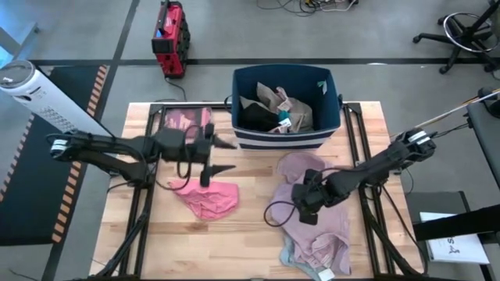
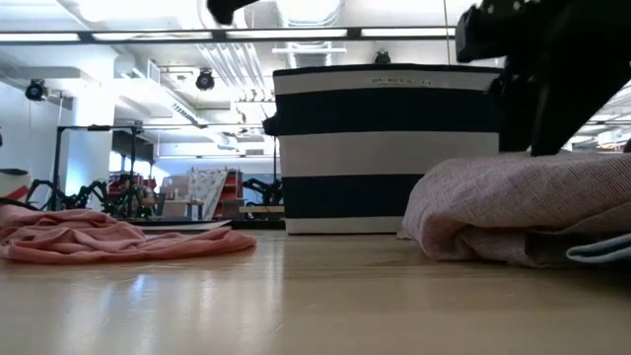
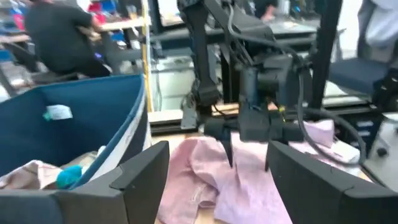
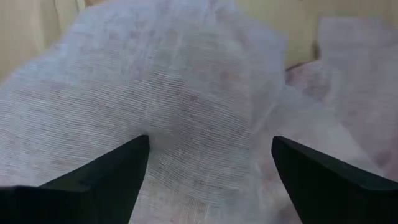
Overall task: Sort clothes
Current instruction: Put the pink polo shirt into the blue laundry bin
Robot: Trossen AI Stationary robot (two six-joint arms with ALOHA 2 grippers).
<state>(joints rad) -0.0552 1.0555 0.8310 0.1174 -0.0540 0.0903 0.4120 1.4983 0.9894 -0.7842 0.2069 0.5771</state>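
Observation:
A large mauve-pink garment lies crumpled on the table's right half, also in the low view. A pale teal piece peeks from under its near edge. A pink garment lies flat left of centre. My right gripper is open and points down on the mauve-pink garment. My left gripper is open and empty, held above the table between the pink garment and the bin, facing the right arm. My right gripper comes from above, pointing down, with its two open fingertips set on the top of the mauve-pink garment's raised hump. The cloth lies between and under the fingers, not pinched. The garment rests on the table.
A navy-and-white striped bin stands at the table's far middle and holds beige and black clothes. A flat dark-red booklet lies at the far left under the left arm. A red toolbox sits on the floor beyond.

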